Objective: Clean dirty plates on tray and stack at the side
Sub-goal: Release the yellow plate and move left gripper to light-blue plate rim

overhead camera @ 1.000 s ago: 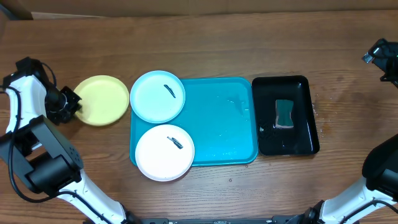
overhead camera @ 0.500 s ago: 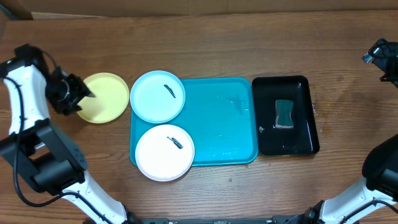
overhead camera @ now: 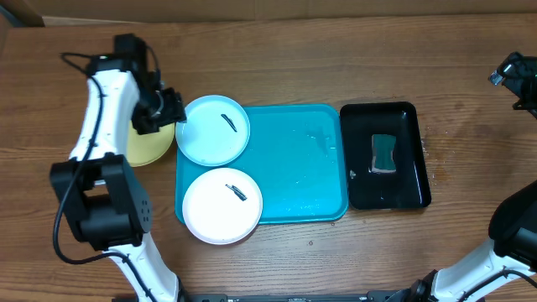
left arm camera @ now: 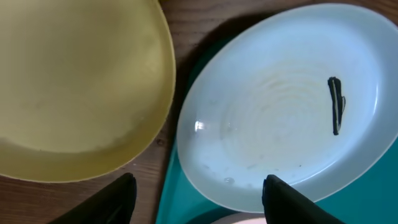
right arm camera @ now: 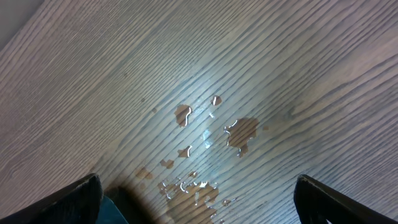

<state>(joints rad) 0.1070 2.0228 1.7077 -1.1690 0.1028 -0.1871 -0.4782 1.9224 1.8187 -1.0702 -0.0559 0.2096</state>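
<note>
The left arm has swung in from the far left side of the table. Its left gripper now hangs over the gap between the yellow plate and the pale blue plate. The plates, both trays and the right arm are where they were before.

The big blue tray holds two plates on its left side. The pale blue plate sits at the far corner and the white plate at the near corner, and both stick out over the rim. Each has a small dark smear. The yellow plate lies on the wood just left of the tray, partly hidden under the arm. The black tray holds one green sponge.

The left wrist view shows the left gripper with its fingers spread apart and holding nothing. It also shows a strip of bare wood between the yellow plate and the pale blue plate, so they do not touch.

The right gripper is up at the far right edge. Its own view shows the right gripper spread wide and empty over wood. Only that view shows the water drops clearly.
</note>
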